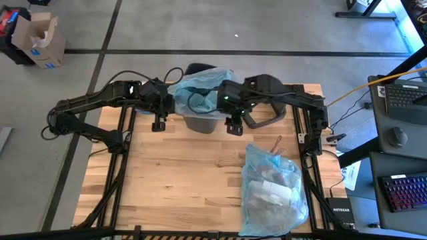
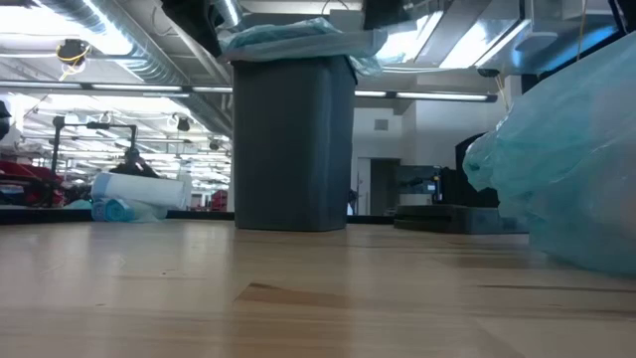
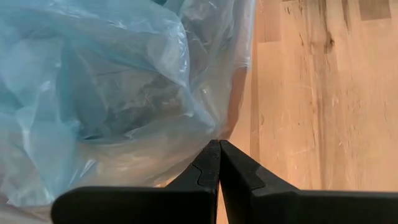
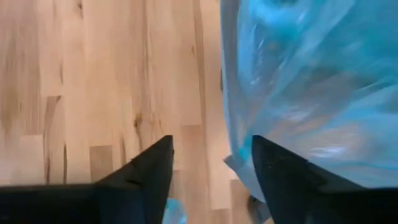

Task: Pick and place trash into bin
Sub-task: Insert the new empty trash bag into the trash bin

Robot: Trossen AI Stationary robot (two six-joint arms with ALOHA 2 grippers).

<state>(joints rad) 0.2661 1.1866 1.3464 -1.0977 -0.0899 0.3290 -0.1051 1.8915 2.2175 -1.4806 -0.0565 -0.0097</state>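
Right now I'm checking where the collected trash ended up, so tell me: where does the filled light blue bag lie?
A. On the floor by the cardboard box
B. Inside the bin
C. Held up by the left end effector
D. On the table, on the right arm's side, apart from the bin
D: the high view shows the filled blue bag lying on the table, apart from the bin.

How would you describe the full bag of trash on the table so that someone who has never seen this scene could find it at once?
Start at the wooden table and find the dark grey bin at its far edge, between the two arms. Nearer the front, on the right arm's side, a light blue see-through bag lies on the wood, stuffed with pale litter. Unlike the liner in the bin, it lies loose, in no container.
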